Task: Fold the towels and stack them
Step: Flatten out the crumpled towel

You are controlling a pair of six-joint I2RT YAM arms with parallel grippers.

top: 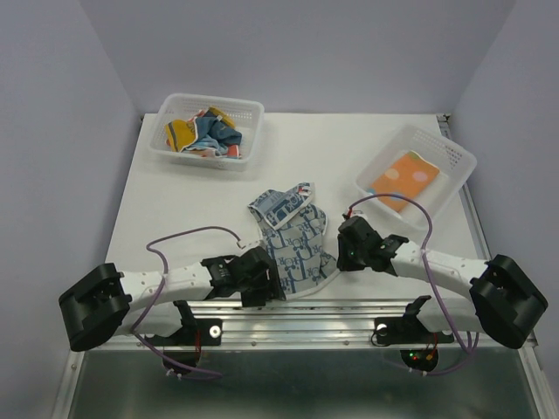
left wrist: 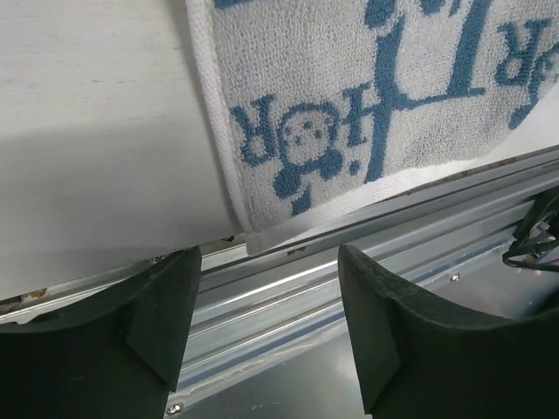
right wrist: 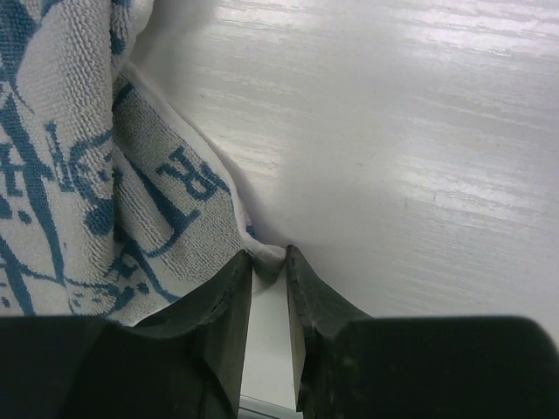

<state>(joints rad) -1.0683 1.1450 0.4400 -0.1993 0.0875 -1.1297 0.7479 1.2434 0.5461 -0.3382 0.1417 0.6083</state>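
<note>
Overhead frame, lower centre: blue-print towel (top: pixel 293 244) is spread at the near edge of the table (top: pixel 175 209).
Its hem is pinched by the right gripper (right wrist: pixel 269 259) (jaws almost closed on it); the left gripper (left wrist: pixel 266 262) is held wide open, empty, just short of a corner.

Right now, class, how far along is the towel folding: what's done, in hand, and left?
Done: one orange dotted towel lies folded in the right basket. In hand: the blue-print towel is at the near table edge, its corner pinched by the right end effector; the left end effector is open beside its other corner. Remaining: the crumpled towels in the left basket.
</note>
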